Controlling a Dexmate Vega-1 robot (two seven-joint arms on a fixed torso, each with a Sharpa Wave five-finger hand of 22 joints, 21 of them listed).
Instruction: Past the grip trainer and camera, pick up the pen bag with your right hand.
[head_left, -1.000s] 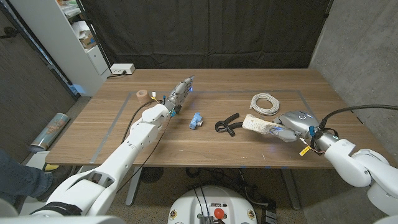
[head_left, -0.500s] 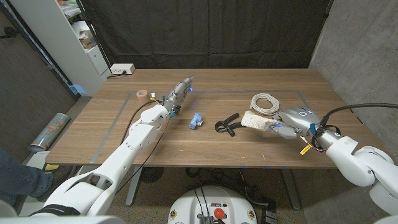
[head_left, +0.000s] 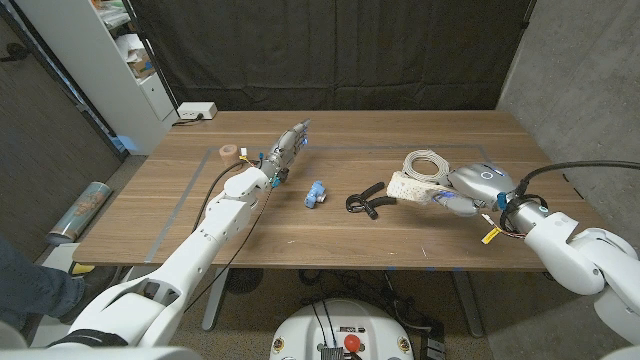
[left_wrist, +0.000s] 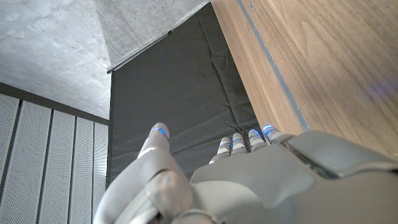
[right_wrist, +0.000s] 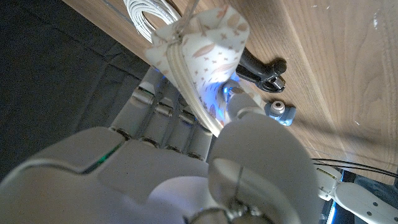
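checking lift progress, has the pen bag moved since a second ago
Yes. The pen bag, held by the right hand, has gone a little higher, almost straight up.

Patterned, seemingly cloth pen bag (right_wrist: 208, 53)

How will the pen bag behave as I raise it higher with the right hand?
Likely soft: the pen bag creases where the right hand holds it, so its free end may droop. Probably light, being thin fabric. It seems unlikely to roll, though it might catch the cable coil alongside.
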